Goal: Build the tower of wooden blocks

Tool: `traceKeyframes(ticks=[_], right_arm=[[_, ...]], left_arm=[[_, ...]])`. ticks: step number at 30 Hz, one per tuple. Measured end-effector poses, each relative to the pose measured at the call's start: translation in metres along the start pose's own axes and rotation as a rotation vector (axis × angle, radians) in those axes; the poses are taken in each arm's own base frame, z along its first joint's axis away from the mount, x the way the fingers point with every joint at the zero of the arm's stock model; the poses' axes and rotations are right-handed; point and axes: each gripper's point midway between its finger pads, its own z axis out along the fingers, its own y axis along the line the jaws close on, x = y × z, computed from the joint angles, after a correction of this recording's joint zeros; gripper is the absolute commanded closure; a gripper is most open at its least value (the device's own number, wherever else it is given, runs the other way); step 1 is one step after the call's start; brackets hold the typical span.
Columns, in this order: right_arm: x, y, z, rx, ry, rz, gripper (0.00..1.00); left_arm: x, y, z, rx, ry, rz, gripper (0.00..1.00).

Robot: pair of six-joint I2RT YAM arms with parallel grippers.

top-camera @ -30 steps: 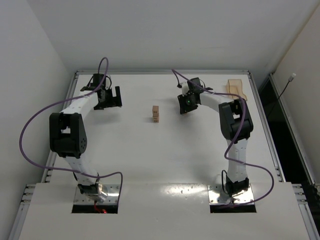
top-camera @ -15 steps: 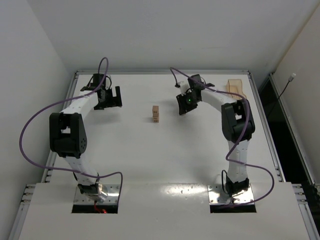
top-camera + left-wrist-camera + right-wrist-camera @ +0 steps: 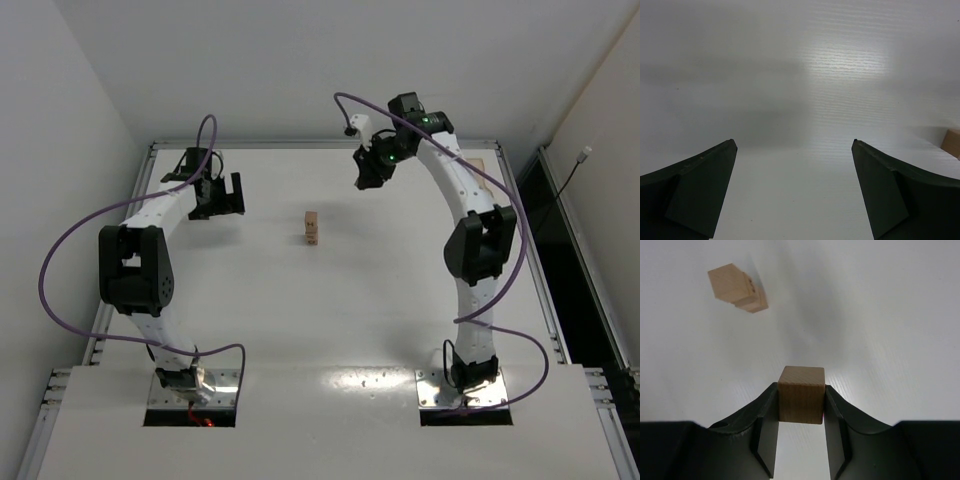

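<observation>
I'm looking at a plain white counter (image 3: 300, 330) closed in by white walls. At the far left, the left hand (image 3: 222, 194) hangs with its fingers spread wide and nothing between them. Near the middle of the counter stands the tower (image 3: 312, 228), a short column of tan cubes, well apart from both hands. To its right, the right hand (image 3: 801, 390) sits raised above the counter, pinching a single wood block (image 3: 800, 402) between its fingertips.

Right arm raised, right gripper (image 3: 364, 178) clamping a wood block (image 3: 801, 401); left gripper (image 3: 228, 196) hovers, jaws apart.
</observation>
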Motion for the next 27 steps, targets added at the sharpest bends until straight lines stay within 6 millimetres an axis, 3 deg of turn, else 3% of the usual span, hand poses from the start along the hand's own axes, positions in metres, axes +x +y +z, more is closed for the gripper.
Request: traceKeyframes(ticks=[5, 13, 21, 27], right_arm=[[0.005, 0.015, 0.008, -0.067, 0.027, -0.073, 1.0], [-0.025, 0.042, 0.015, -0.12, -0.007, -0.206, 1.0], [-0.036, 0.079, 0.032, -0.194, 0.01, -0.279, 1.0], [-0.041, 0.094, 0.048, -0.228, 0.024, -0.316, 1.0]], left_arm=[[0.0, 0.0, 0.0, 0.001, 0.001, 0.0, 0.0], [0.0, 0.0, 0.0, 0.001, 0.0, 0.0, 0.0], [0.0, 0.0, 0.0, 0.001, 0.0, 0.0, 0.0], [0.0, 0.0, 0.0, 0.001, 0.0, -0.001, 0.0]])
